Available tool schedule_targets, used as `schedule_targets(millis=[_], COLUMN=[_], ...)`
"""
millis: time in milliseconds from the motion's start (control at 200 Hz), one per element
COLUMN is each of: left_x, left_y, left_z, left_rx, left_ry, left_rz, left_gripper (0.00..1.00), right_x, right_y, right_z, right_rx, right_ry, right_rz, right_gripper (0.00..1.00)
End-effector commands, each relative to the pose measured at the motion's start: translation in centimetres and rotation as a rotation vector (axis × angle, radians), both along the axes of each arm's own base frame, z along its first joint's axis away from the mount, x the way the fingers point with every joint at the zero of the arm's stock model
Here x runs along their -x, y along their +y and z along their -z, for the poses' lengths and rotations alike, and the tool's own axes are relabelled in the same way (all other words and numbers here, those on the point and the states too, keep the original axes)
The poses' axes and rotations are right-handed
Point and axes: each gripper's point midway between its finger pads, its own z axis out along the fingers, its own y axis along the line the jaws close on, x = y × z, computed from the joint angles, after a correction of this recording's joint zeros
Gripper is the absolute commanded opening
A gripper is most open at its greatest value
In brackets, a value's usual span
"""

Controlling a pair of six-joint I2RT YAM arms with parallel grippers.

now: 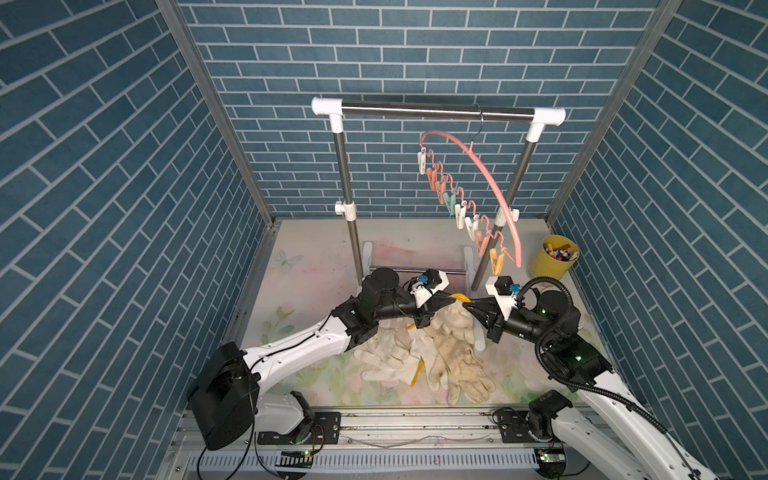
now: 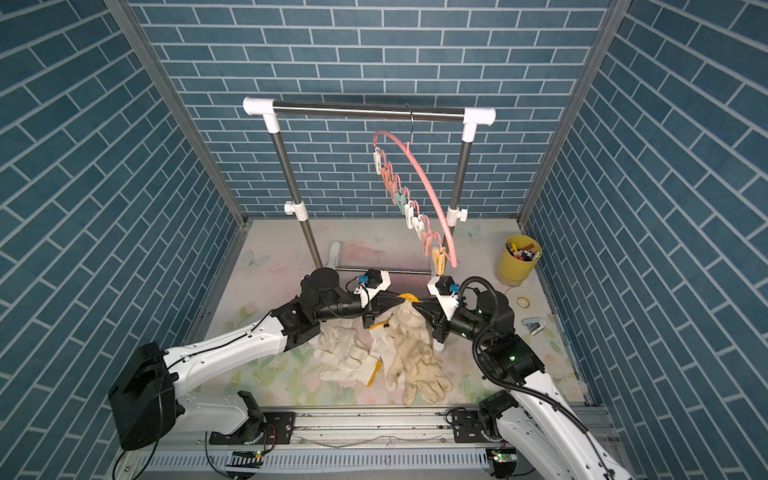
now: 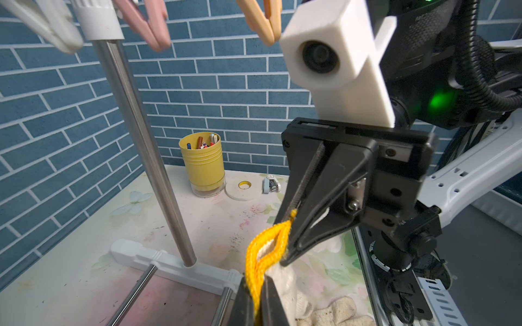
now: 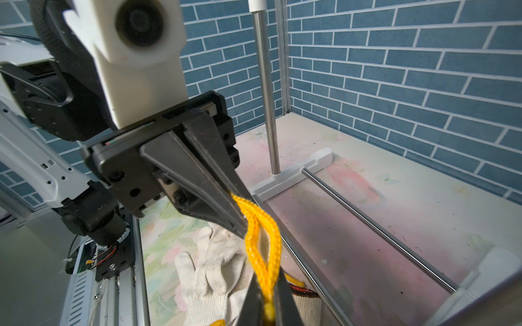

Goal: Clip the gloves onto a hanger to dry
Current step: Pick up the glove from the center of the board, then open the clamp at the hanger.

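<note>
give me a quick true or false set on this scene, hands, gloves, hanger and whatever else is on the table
1. The left hand and the right hand both pinch the yellow cuff of one lifted glove. True.
2. A glove is already clipped to the hanger. False: its clips all dangle empty.
3. The hanger hooks over the top bar of the rack. True.
4. The yellow cup is empty. False: it holds pens.
5. The lifted glove is the only one here. False: several more gloves lie on the table.
</note>
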Motion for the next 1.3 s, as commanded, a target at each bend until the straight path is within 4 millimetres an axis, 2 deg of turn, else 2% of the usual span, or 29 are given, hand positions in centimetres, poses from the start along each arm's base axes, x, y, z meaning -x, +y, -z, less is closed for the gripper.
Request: schedule_targets(millis=[0, 45, 165, 255, 380, 530, 645, 795, 960, 1060, 1295], left_x=[-0.1, -1.0, -6.0, -9.8, -14.4, -18.8, -21.9, -25.9, -28.9, -30.6, -33.2], left_y=[0.4, 0.9, 3.8, 6.1, 9.1, 12.0, 13.4, 13.6, 11.8, 10.5, 8.3], left_z=[-1.7, -2.3, -3.8, -5.0, -6.4, -8.5, -10.8, -11.9, -13.7, -14.2, -16.7], left_rx=[0.037, 0.043, 0.059, 0.060, 0.063, 0.151, 0.237, 0.228, 0.262, 0.270, 0.350], left_ry=[-0.037, -0.053, -0.050, -0.009, 0.045, 0.083, 0.105, 0.098, 0.040, -0.006, -0.069], left_rz=[-0.020, -0.076, -0.394, -0.603, -0.854, -1.045, -1.173, -1.318, -1.322, -1.304, -1.198], left_gripper=[0.00, 0.00, 0.00, 0.00, 0.00, 0.00, 0.00, 0.00, 0.00, 0.00, 0.00], right_x=[-1.3, -2.0, -4.0, -5.7, -7.0, -8.8, -11.7, -16.3, -20.8, -23.2, -27.3], right_y=[-1.4, -2.3, -5.6, -9.8, -14.9, -18.9, -21.4, -22.5, -20.5, -19.6, -17.2], right_z=[-2.4, -2.6, -2.5, -2.1, -1.2, 0.0, 1.1, 0.1, -2.9, -4.0, -6.6], right_rx=[0.011, 0.022, 0.083, 0.134, 0.178, 0.040, -0.095, -0.164, -0.250, -0.273, -0.308], right_ry=[-0.072, -0.055, 0.033, 0.114, 0.163, 0.299, 0.437, 0.466, 0.434, 0.426, 0.346], right_rz=[0.123, 0.197, 0.431, 0.705, 0.998, 1.147, 1.197, 1.172, 0.976, 0.886, 0.667], right_gripper=[0.26, 0.29, 0.33, 0.46, 0.49, 0.48, 0.47, 0.47, 0.47, 0.47, 0.48])
